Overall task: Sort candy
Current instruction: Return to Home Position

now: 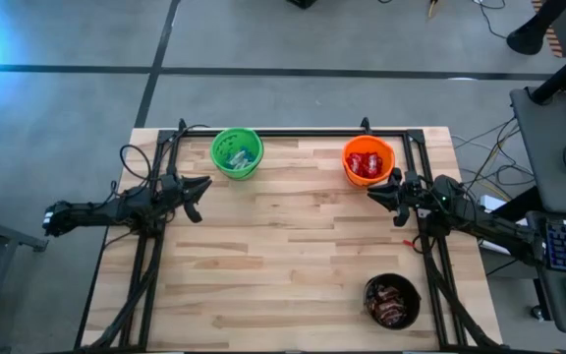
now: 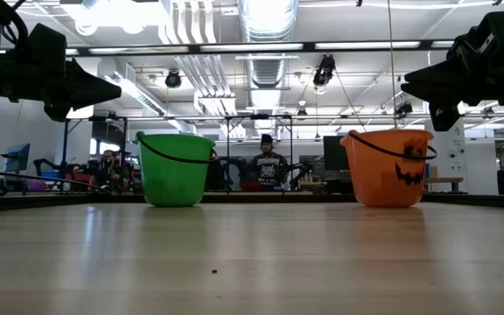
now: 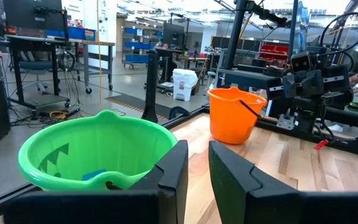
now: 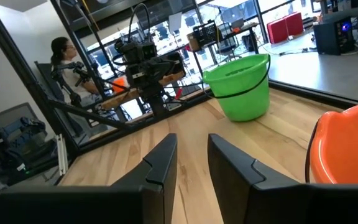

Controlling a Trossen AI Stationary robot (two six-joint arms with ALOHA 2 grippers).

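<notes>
Bench (image 1: 283,246) stock: candy (image 1: 367,164) binned by colour, red in orange bucket (image 1: 346,157) just beside my right pincer (image 1: 381,197), blue in green bucket (image 1: 219,162) near my left pincer (image 1: 200,197), brown in black bucket (image 1: 369,295) near the front edge on the right, so sorting looks finished and both pincers hang parked, released and empty.

I can read no words, numbers or brand names anywhere around me. The only printed mark is a black jack-o'-lantern face on the side of the orange bucket (image 2: 383,179). Dark jagged shapes show through the wall of the green bucket (image 3: 48,155), perhaps a similar face.
</notes>
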